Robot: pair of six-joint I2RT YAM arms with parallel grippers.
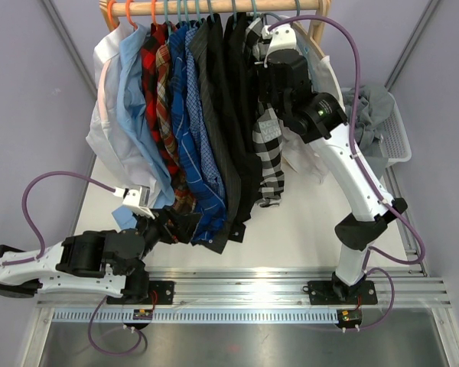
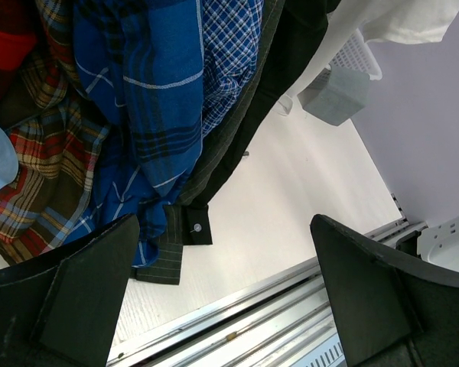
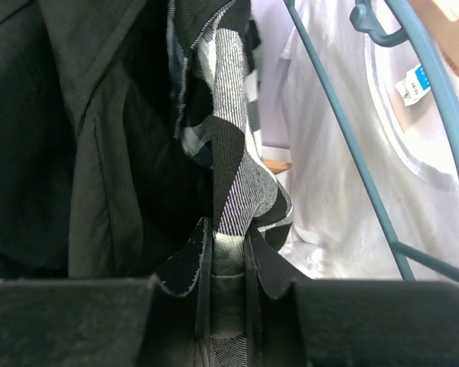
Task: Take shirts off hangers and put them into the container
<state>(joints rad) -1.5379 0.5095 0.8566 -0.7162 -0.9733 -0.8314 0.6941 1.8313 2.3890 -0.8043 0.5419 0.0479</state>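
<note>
A row of shirts [image 1: 191, 115] hangs from hangers [image 1: 185, 11] on a wooden rod [image 1: 214, 7]. My right gripper [image 3: 228, 233] is shut on a fold of the black-and-white check shirt [image 3: 233, 176], high up near its collar; in the top view this gripper [image 1: 263, 75] is pressed into that shirt [image 1: 269, 153]. An empty teal hanger [image 3: 344, 130] hangs just to the right of it, in front of a white shirt. My left gripper [image 2: 222, 229] is open and holds nothing, low beside the hems of the blue check and dark grey shirts [image 2: 168, 115]. The container [image 1: 398, 138] stands at the right.
A grey shirt [image 1: 371, 115] lies in the white basket. The rack's wooden upright [image 1: 319, 27] is behind my right arm. The aluminium rail [image 1: 245, 287] runs along the table's near edge, and purple cables loop off both arms.
</note>
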